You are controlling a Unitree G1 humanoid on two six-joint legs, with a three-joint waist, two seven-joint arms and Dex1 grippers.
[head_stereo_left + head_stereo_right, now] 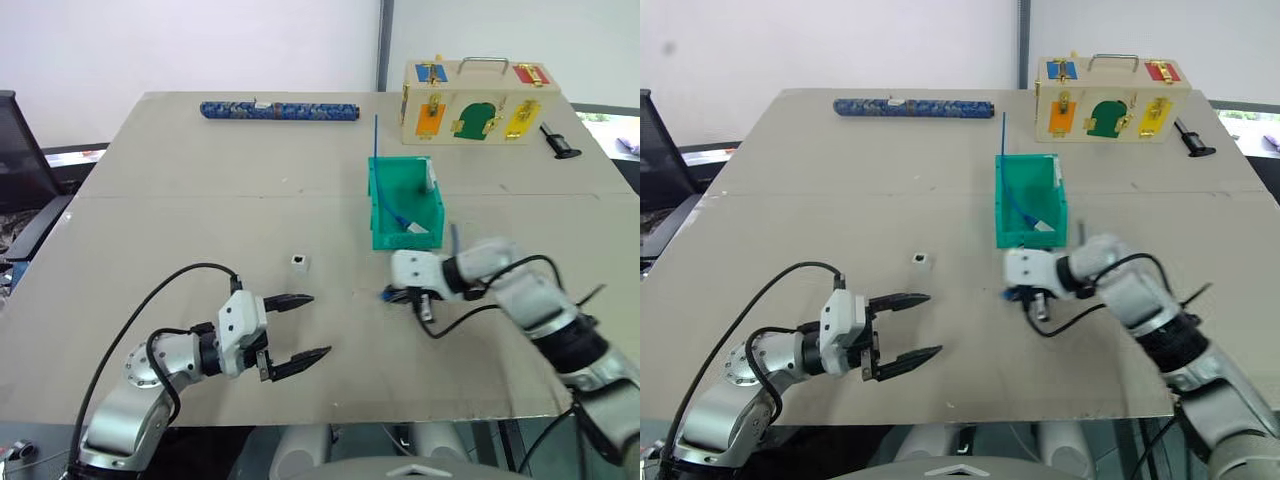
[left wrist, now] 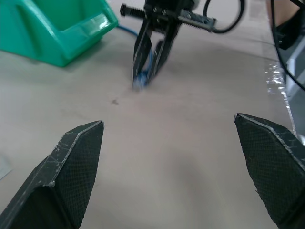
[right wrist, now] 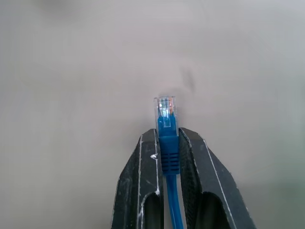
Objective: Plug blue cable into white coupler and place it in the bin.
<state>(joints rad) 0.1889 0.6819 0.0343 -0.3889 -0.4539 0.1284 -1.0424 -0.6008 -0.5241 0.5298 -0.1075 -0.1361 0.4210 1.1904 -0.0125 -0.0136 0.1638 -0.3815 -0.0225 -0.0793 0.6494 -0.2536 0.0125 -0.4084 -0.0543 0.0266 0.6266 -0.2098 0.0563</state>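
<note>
One plug end of the blue cable (image 3: 167, 131) is what I've got in front of me: my right pincer (image 3: 167, 143) is clamped on its blue boot, with the clear connector poking out past the fingertips, just above the desk (image 1: 200, 220). From the head camera that right pincer sits low over the desk just in front of the bin (image 1: 405, 205), pointing toward my left, with a bit of blue showing at its tip. In the left wrist view I see it from the front, fingers (image 2: 141, 52) pinched together on the cable, tip right down at the desk surface; I can't tell if the plug touches it.

White coupler (image 1: 299, 262) next: it sits alone on the desk, apart from both pincers, between them and a bit farther from me than my left one. Dark socket hole shows on its upper face.

My left pincer (image 1: 296, 328) hovers near the front of the desk, fingers spread wide, holding nothing, pointing toward the right arm.

Teal-green bin stands upright near the middle of the desk, and inside it I see a blue cord (image 1: 400, 217) with a flat white piece (image 1: 417, 229); a thin blue straight stretch sticks up past the back rim.

Farther back: a wooden box (image 1: 478, 102) with coloured latches, a dark-blue patterned roll (image 1: 278, 110) lying along the far edge, and a small black tool (image 1: 557, 142) right of the box.
</note>
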